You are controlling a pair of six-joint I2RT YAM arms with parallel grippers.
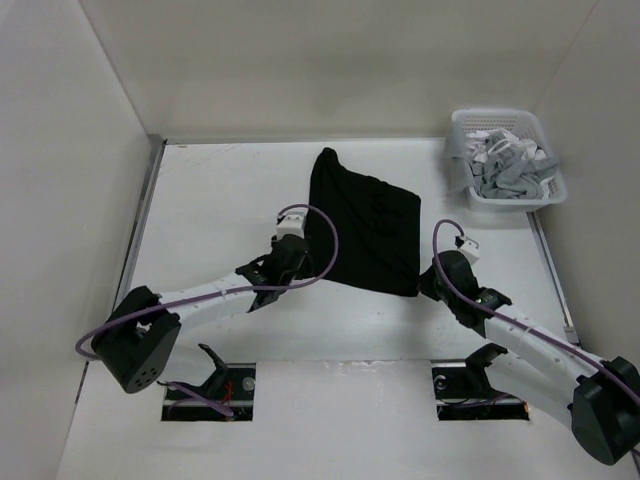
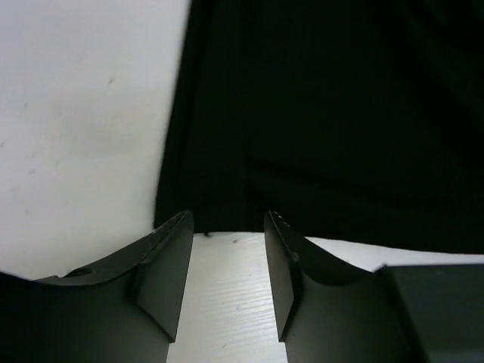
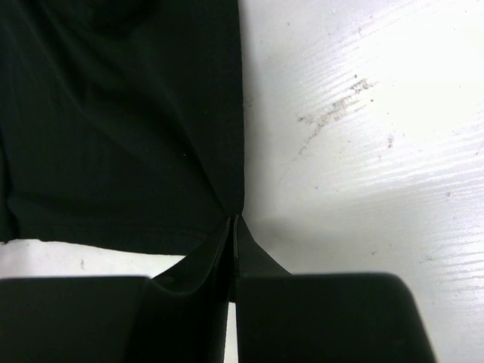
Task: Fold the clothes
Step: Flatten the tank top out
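Left pincer (image 2: 227, 227) open, empty. Right pincer (image 3: 233, 221) pinches T-shirt (image 1: 365, 225) corner at 5 o'clock; retreating unreleased could drag the fold open.

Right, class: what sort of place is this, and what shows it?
Probably a lab robot test cell: bare white walls box in a white table, a left arm and right arm are mounted at its near edge, and a black T-shirt lies there, a basket of striped garments in one corner.

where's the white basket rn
In the top view the white basket sits in the far right corner of the table, right of the black T-shirt, apart from it.
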